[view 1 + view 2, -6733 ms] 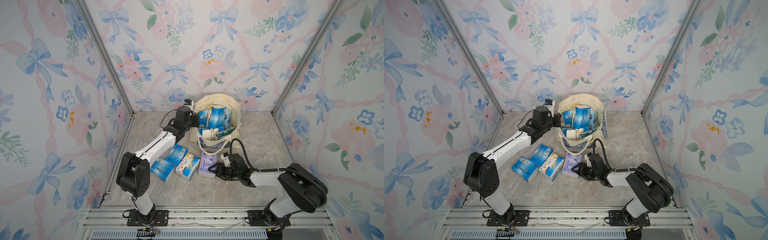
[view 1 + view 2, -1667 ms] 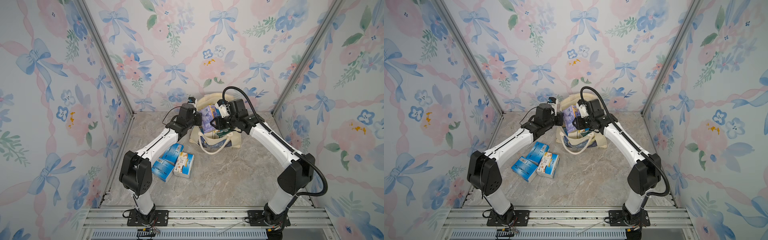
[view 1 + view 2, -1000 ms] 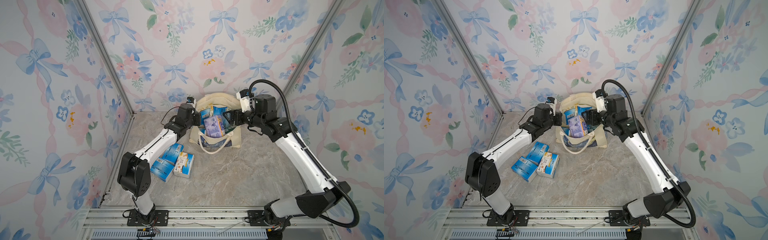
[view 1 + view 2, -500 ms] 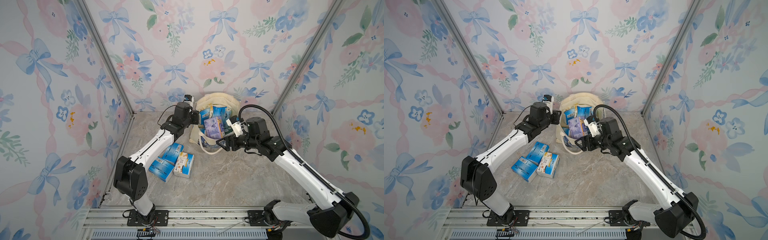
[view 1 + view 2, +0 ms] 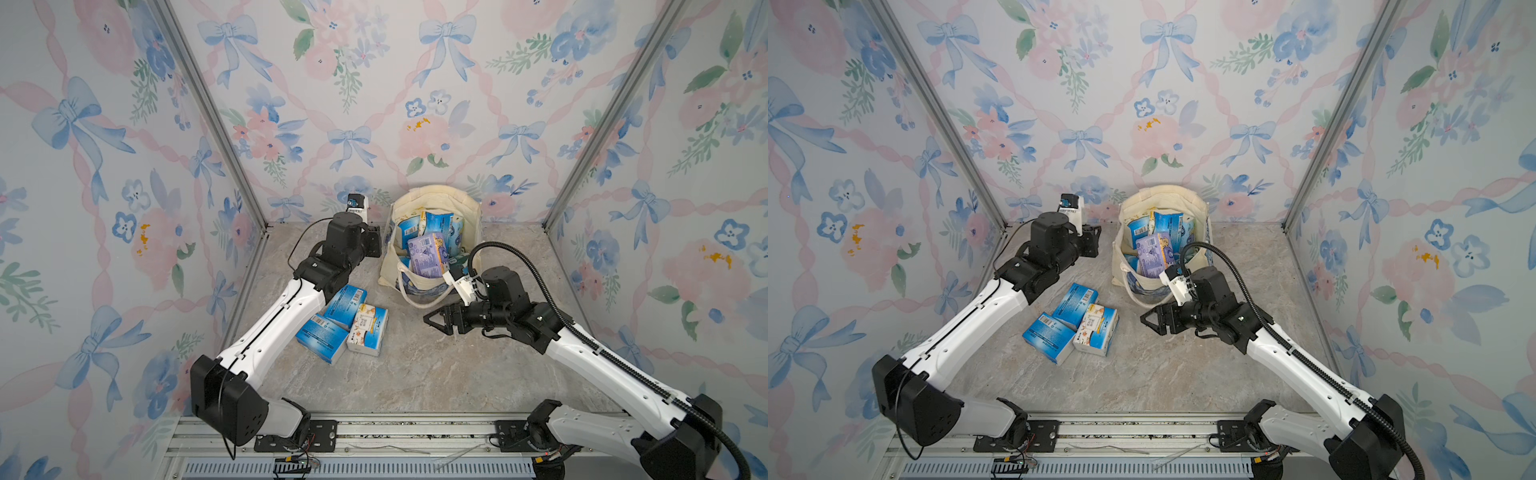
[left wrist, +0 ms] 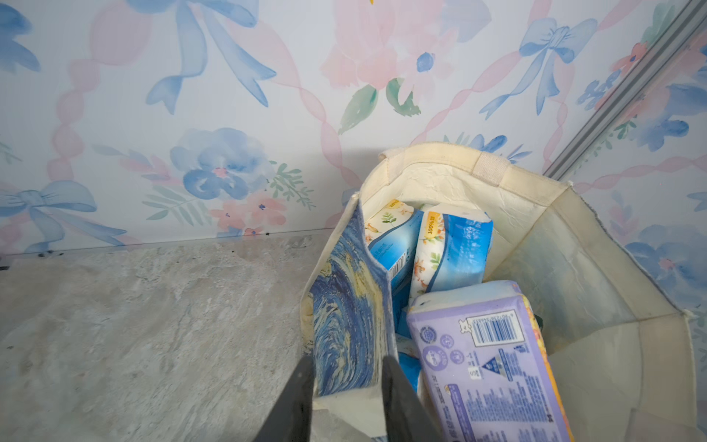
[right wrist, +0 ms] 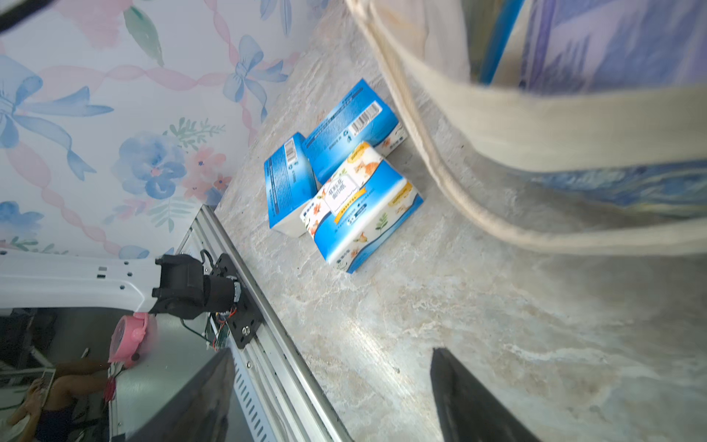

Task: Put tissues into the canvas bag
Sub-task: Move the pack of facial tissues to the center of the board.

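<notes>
The cream canvas bag (image 5: pixel 471 216) (image 5: pixel 1200 208) stands open against the back wall, blue swirl print on its sides. Several tissues lie inside; a lilac pack (image 5: pixel 428 254) (image 6: pixel 497 363) tops the blue-and-white ones (image 6: pixel 455 248). Three more packs (image 5: pixel 345 322) (image 5: pixel 1073 326) (image 7: pixel 344 183) lie bunched on the floor, left of the bag's front. My left gripper (image 5: pixel 374 245) (image 6: pixel 347 359) is open, its fingers clear of the bag's printed left wall. My right gripper (image 5: pixel 432 322) (image 5: pixel 1148 322) (image 7: pixel 332 350) hangs open and empty over the floor, pointing at the three packs.
The bag's rope handle (image 5: pixel 419 301) loops onto the floor between the bag and my right gripper. Floral walls close in on three sides. An aluminium rail (image 5: pixel 374 432) runs along the front edge. Bare marble floor (image 5: pixel 415 374) lies in front of the packs.
My right arm swung away from above the bag and moved out in front of it, open. My left gripper, shut on the bag's left wall, opened and lifted away.
</notes>
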Controlling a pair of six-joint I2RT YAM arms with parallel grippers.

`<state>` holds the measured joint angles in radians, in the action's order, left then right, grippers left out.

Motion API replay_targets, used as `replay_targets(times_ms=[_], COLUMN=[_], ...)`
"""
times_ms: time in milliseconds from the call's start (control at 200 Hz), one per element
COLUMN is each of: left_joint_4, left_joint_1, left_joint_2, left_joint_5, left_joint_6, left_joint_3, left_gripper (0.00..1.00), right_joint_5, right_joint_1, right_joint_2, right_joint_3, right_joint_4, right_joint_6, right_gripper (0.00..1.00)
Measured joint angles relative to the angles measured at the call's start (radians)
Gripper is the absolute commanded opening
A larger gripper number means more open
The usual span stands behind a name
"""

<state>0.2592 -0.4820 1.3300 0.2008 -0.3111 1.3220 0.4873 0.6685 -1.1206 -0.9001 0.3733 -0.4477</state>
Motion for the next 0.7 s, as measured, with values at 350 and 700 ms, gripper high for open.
replay_targets(times_ms=[350,700], left_joint_4=[0.199,0.233], left_joint_1=[0.383,0.446], left_joint_2=[-0.134,0.126], left_joint_5=[0.006,-0.049], left_joint_6=[-0.126,-0.17], left_joint_3=[-0.379,-0.398], left_gripper=[0.18,0.07], right_joint_5=[-0.032,-0.077], right_joint_1=[0.101,0.132], right_joint_2=[-0.024,-0.025], right_joint_3=[0.101,0.081], right_joint_4=[-0.069,-0.05], right_joint_6=[-0.085,-0.049], right_gripper=[0.81,0.82])
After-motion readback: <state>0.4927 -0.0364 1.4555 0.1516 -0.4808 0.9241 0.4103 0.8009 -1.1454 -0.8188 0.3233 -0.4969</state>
